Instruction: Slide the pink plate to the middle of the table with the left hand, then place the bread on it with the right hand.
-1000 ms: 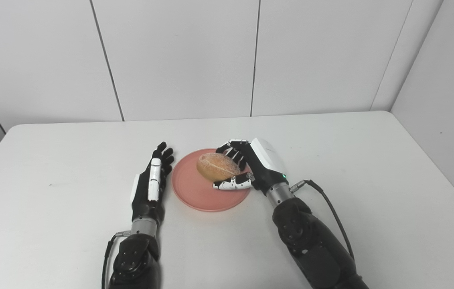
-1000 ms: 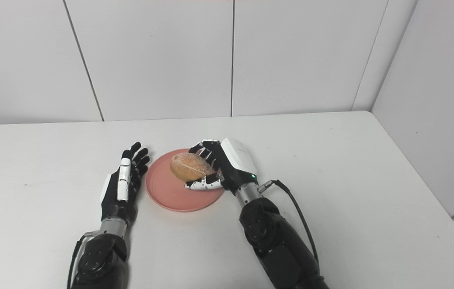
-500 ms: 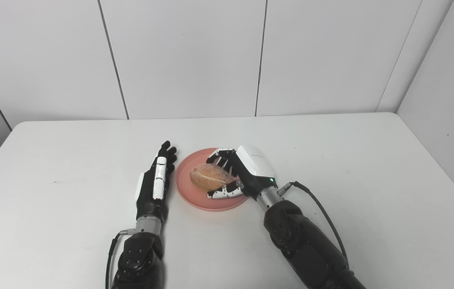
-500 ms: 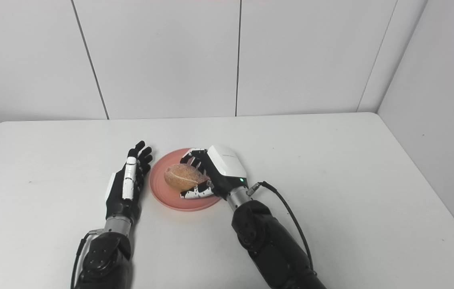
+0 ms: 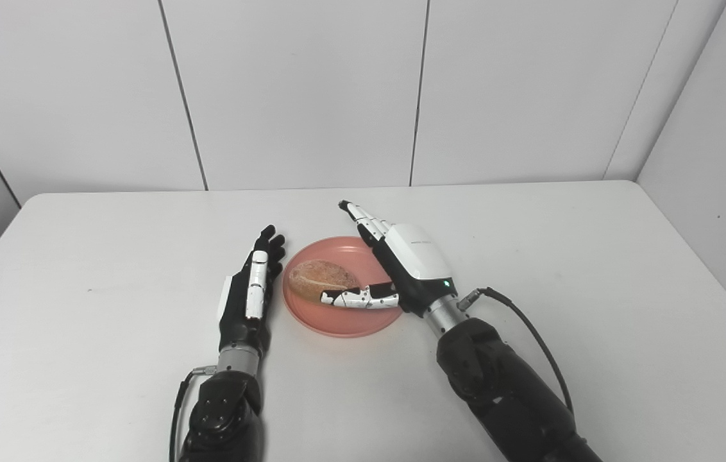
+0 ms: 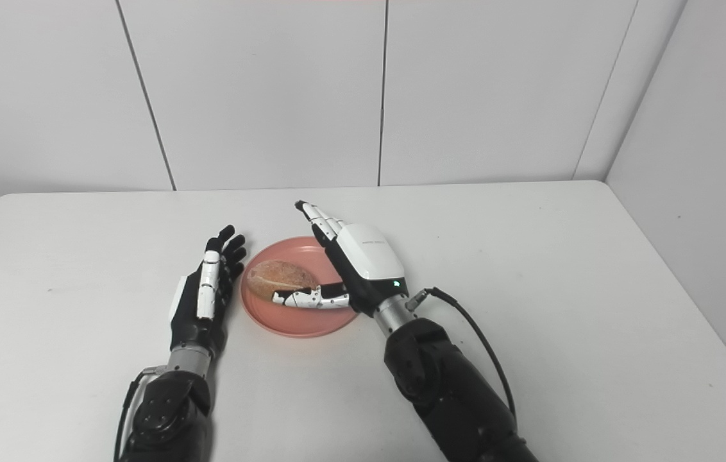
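The bread [image 5: 323, 279] lies on the left half of the pink plate [image 5: 344, 321], which sits near the middle of the white table [image 5: 594, 269]. The right hand [image 5: 401, 263] is spread wide and grips nothing: its fingers [image 5: 363, 218] stretch straight out over the plate's far right rim, and its thumb [image 5: 360, 298] reaches leftward just in front of the bread, close to it, though whether they touch I cannot tell. The left hand [image 5: 249, 296] rests on its edge on the table just beside the plate's left edge, fingers extended and holding nothing.
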